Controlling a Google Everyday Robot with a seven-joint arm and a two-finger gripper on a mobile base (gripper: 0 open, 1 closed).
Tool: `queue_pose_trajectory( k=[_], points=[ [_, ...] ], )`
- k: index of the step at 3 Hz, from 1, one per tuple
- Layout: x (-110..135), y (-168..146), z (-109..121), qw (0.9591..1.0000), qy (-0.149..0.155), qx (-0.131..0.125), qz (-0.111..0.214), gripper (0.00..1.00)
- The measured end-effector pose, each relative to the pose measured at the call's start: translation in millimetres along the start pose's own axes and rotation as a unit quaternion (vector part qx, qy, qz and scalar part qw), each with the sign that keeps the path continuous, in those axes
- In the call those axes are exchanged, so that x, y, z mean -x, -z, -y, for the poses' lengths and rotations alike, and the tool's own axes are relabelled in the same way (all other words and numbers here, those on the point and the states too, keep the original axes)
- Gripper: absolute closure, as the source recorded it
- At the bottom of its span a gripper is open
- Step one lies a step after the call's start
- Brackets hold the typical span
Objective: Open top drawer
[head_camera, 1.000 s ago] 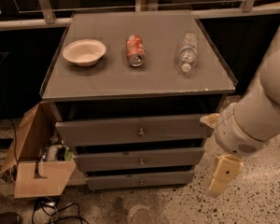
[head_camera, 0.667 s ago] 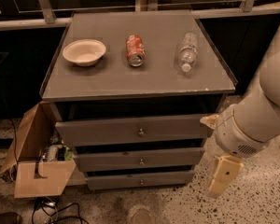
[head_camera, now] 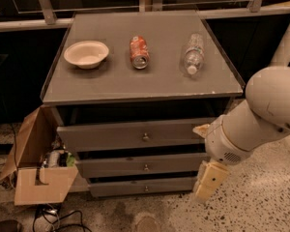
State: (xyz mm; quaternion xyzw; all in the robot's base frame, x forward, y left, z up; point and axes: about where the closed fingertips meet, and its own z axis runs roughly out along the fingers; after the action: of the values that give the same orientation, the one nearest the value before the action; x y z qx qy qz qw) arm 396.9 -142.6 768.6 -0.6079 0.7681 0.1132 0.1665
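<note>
The top drawer [head_camera: 116,135] is the widest grey drawer front, just under the cabinet's top, with a small round brass knob [head_camera: 145,137] at its centre. Its front stands roughly in line with the two narrower drawers [head_camera: 135,166] below it. My gripper [head_camera: 209,177], cream-coloured at the end of the white arm [head_camera: 261,111], hangs at the right side of the cabinet, level with the lower drawers. It is right of the knob and below it, and is not touching it.
On the grey cabinet top [head_camera: 111,83] are a white bowl [head_camera: 86,53], a red can [head_camera: 138,51] on its side and a clear plastic bottle [head_camera: 194,54] on its side. An open cardboard box [head_camera: 41,166] with clutter stands on the floor at the left. Cables [head_camera: 53,216] lie below it.
My gripper has moved a little to the left, closer to the cabinet's right side. The drawers and the things on top have not moved.
</note>
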Motion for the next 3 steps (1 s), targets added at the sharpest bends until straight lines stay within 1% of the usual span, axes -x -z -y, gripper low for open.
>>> queue_pose_trajectory(
  k=[1,2,3],
  points=[
    [34.1,-44.2,48.3,0.9992,0.007,-0.025,0.031,0.0],
    [34.7,-44.9,48.7,0.9992,0.007,-0.025,0.032,0.0],
    [36.4,-55.2,59.0,0.999,0.002,-0.031,0.031,0.0]
  ],
)
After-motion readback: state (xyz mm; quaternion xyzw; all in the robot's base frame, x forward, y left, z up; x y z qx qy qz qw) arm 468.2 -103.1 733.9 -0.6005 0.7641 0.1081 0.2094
